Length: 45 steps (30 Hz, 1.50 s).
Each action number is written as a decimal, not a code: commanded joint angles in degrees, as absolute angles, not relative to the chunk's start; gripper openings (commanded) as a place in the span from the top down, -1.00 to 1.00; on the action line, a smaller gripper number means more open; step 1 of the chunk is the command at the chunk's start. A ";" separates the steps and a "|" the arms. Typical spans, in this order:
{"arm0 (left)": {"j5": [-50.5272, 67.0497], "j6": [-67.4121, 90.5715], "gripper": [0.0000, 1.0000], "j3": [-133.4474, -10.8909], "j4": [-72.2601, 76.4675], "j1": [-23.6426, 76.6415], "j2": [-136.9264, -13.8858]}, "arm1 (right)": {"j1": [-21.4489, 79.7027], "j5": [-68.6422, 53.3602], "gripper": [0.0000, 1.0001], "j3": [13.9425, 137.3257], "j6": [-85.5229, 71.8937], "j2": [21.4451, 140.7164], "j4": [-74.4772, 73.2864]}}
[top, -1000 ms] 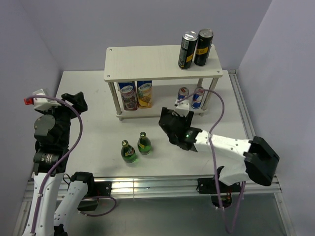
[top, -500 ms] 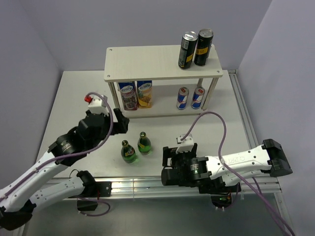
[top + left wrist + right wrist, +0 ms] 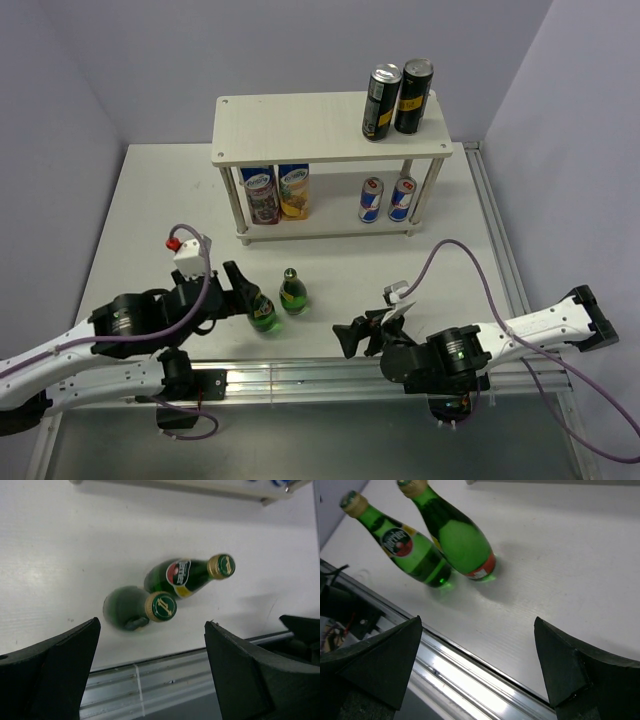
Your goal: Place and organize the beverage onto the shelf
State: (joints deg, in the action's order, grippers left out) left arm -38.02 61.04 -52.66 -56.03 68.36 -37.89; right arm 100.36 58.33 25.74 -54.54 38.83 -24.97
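Observation:
Two green glass bottles (image 3: 262, 311) (image 3: 291, 292) stand upright side by side on the table, in front of the shelf (image 3: 300, 125). Two tall black cans (image 3: 381, 102) (image 3: 413, 96) stand on its top board at the right. Two slim blue-and-silver cans (image 3: 372, 198) (image 3: 402, 198) stand on its lower board. My left gripper (image 3: 238, 290) is open and empty, just left of the bottles; its wrist view shows both bottles (image 3: 131, 611) (image 3: 187, 575) from above. My right gripper (image 3: 368, 332) is open and empty, low near the front edge, right of the bottles (image 3: 412, 552) (image 3: 457, 537).
Two taller printed canisters (image 3: 262, 195) (image 3: 294, 190) stand on the shelf's lower board at the left. A metal rail (image 3: 300, 375) runs along the table's near edge. Walls close the back and both sides.
My left arm has swung down from the far left to just beside the bottles. My right arm has pulled back from the shelf front to the table's near edge, still open.

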 commanded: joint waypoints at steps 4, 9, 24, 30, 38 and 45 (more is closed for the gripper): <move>-44.55 74.06 -0.86 -49.66 -57.21 78.20 -45.60 | 99.14 56.52 -1.00 27.94 -46.06 40.60 -16.44; -50.36 80.67 -0.90 -49.83 -58.44 86.83 -54.30 | 95.28 52.66 -1.00 28.39 -43.78 45.17 -13.20; -55.10 96.23 -0.92 -34.28 -50.90 88.77 -61.17 | 80.78 38.41 -1.00 31.20 -32.26 63.88 8.78; -60.72 103.18 -0.94 -37.52 -55.28 88.86 -65.91 | 79.28 37.26 -1.00 31.99 -28.13 74.34 19.33; -67.32 112.76 -0.99 -40.78 -60.03 88.77 -77.33 | 77.87 39.20 -1.00 33.57 -24.53 85.69 30.66; -67.85 114.87 -0.99 -37.62 -55.64 88.24 -80.68 | 76.73 40.87 -1.00 32.79 -22.15 90.00 38.39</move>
State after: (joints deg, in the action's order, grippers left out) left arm -65.43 111.90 -38.33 -58.57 88.36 -79.53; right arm 77.03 38.89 31.22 -24.05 89.21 29.06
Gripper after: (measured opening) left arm 0.993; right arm 0.997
